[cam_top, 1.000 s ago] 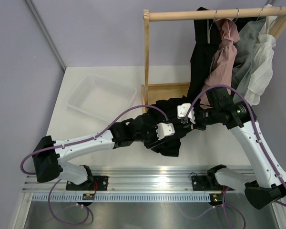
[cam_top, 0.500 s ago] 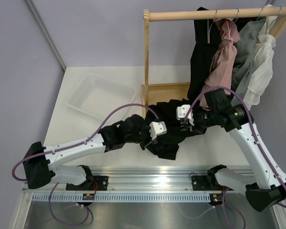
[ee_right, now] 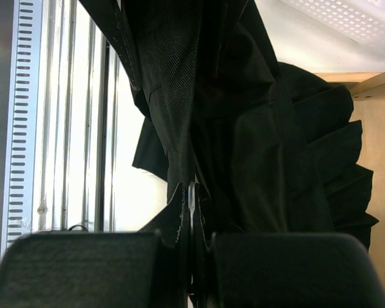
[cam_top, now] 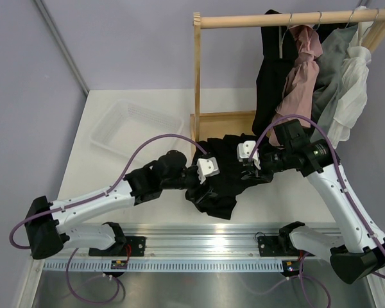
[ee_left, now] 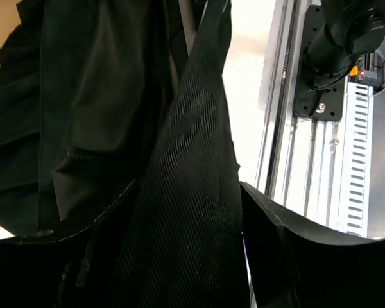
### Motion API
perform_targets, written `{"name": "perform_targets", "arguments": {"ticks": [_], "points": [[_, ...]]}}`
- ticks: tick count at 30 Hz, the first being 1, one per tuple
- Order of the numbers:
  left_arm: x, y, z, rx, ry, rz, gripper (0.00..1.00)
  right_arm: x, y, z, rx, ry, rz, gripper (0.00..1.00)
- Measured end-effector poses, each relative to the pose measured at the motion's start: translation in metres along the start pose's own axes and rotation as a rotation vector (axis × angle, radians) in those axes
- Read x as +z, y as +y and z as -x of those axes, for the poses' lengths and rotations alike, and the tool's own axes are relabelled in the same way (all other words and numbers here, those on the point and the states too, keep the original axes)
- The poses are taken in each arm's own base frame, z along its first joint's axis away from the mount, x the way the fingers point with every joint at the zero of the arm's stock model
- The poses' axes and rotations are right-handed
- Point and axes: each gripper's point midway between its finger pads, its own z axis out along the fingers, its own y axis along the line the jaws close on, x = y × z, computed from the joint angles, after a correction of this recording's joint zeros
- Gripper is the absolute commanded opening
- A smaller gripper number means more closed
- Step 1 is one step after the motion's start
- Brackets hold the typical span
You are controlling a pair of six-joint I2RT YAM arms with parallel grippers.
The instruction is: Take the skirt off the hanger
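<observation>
1. Walls [cam_top: 128,45]: plain lilac panels; they close the cell on the far and left sides.
2. Counter [cam_top: 276,192]: white and flat; an aluminium rail [cam_top: 199,239] runs along its near edge and carries both arm bases.
3. Wooden rack [cam_top: 197,83]: stands at the far right of the counter; black, pink, grey and white garments hang from its rod.
4. Left arm [cam_top: 102,199]: lies low from its near-left base; it slants right and away, with the wrist at the skirt [cam_top: 221,189].
5. Right arm [cam_top: 343,192]: rises from its near-right base; the elbow bends beside the rack; the forearm points left at the skirt.
6. Skirt: black and bunched between the two wrists at mid-counter, just in front of the rack's foot; loose folds droop toward the near edge.
7. Clear plastic tray [cam_top: 138,131]: far left on the counter; well apart from the skirt.
8. Left end effector [ee_left: 189,212]: released; the jaws stand apart, with the skirt's ribbed band lying between them.
9. Right end effector [ee_right: 191,192]: clenched; black cloth runs into the closed line of its fingers; what is pinched there cannot be told; the hanger cannot be made out.
</observation>
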Motion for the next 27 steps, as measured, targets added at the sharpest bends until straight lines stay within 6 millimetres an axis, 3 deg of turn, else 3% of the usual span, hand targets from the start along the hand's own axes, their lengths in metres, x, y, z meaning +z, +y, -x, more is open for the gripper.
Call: {"name": "perform_targets", "arguments": {"ticks": [2, 4, 5, 8, 11, 12, 13, 20, 22, 24, 25, 27], "points": [[-0.001, 0.0, 0.004, 0.009, -0.007, -0.006, 0.62, 0.0, 0.001, 0.0, 0.002, -0.003, 0.004, 0.0], [-0.001, -0.001, 0.007, 0.015, -0.008, -0.016, 0.53, 0.001, 0.001, 0.0, 0.005, -0.003, 0.007, 0.0], [0.0, -0.002, 0.008, 0.018, -0.005, -0.023, 0.35, 0.001, 0.002, 0.0, 0.005, -0.004, 0.009, 0.0], [0.004, -0.004, 0.005, 0.02, 0.013, -0.045, 0.13, 0.001, 0.002, 0.0, 0.006, -0.004, 0.01, 0.0], [0.007, -0.005, 0.001, 0.024, 0.027, -0.059, 0.1, 0.001, 0.002, -0.001, 0.009, 0.003, 0.01, 0.0], [0.007, -0.005, 0.001, 0.026, 0.027, -0.06, 0.01, 0.001, 0.002, -0.001, 0.01, 0.004, 0.011, 0.0], [0.007, -0.005, 0.001, 0.03, 0.028, -0.06, 0.0, 0.001, 0.002, -0.002, 0.011, 0.004, 0.012, 0.0], [0.007, 0.0, -0.002, 0.045, 0.041, -0.034, 0.0, 0.003, 0.002, -0.002, 0.019, 0.002, 0.02, 0.01], [0.007, 0.001, -0.002, 0.048, 0.045, -0.024, 0.0, 0.003, 0.001, -0.002, 0.022, 0.001, 0.02, 0.26], [0.006, 0.004, -0.006, 0.047, 0.058, -0.003, 0.0, 0.004, 0.001, 0.0, 0.037, -0.011, 0.023, 0.37], [0.005, 0.007, -0.01, 0.043, 0.074, 0.011, 0.0, 0.004, 0.001, 0.002, 0.041, -0.019, 0.021, 0.53], [0.002, 0.01, -0.02, 0.034, 0.102, 0.036, 0.0, 0.004, 0.002, 0.005, 0.059, -0.032, 0.016, 0.71]]}}
